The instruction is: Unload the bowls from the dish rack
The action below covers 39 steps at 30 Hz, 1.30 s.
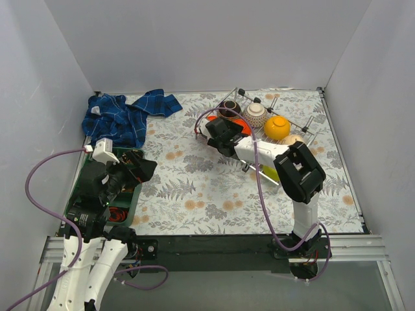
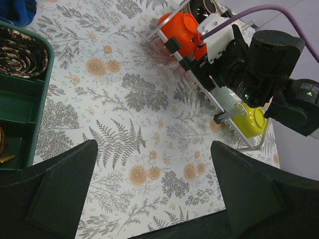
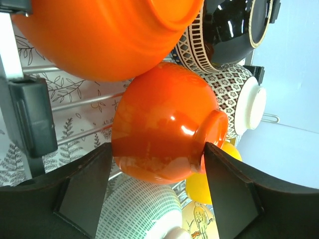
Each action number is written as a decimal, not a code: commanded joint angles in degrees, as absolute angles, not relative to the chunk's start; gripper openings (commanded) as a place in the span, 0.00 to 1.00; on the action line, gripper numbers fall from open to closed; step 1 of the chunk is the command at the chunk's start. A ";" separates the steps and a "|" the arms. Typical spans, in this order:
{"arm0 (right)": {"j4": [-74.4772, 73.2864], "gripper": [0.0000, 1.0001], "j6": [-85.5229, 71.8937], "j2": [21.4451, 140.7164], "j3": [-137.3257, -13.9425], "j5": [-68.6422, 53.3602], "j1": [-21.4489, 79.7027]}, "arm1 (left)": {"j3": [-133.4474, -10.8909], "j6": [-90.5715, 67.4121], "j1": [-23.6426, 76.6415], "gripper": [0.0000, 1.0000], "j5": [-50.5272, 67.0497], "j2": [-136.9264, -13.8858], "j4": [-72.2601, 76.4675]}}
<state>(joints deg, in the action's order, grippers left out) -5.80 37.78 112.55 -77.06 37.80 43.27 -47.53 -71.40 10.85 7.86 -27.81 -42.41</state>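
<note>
The silver wire dish rack stands at the far right with bowls in it: dark brown, white-brown patterned, yellow-orange, beige and lime green. My right gripper is at the rack's left end. In the right wrist view its fingers press both sides of a red-orange bowl, rim and foot, which lies on the rack wires. A second red-orange bowl sits above it and a pale mint bowl below. My left gripper is open and empty, far from the rack.
A green compartment tray lies at the near left under the left arm, with a dark patterned item inside. A crumpled blue cloth lies at the far left. White walls close the table's sides and back.
</note>
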 commanded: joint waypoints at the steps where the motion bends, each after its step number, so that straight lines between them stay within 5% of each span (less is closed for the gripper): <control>1: -9.67 0.44 34.45 108.81 -75.85 36.91 44.21 | -48.96 -70.84 11.07 0.98 6.59 -27.86 -40.61; 16: -12.75 0.19 27.86 104.68 -79.28 33.84 44.38 | -45.53 -71.46 11.07 0.98 10.89 -31.20 -31.56; 39: -18.81 0.15 7.57 90.62 -84.29 14.52 36.39 | -39.02 -71.01 12.92 0.98 19.16 -44.72 -7.30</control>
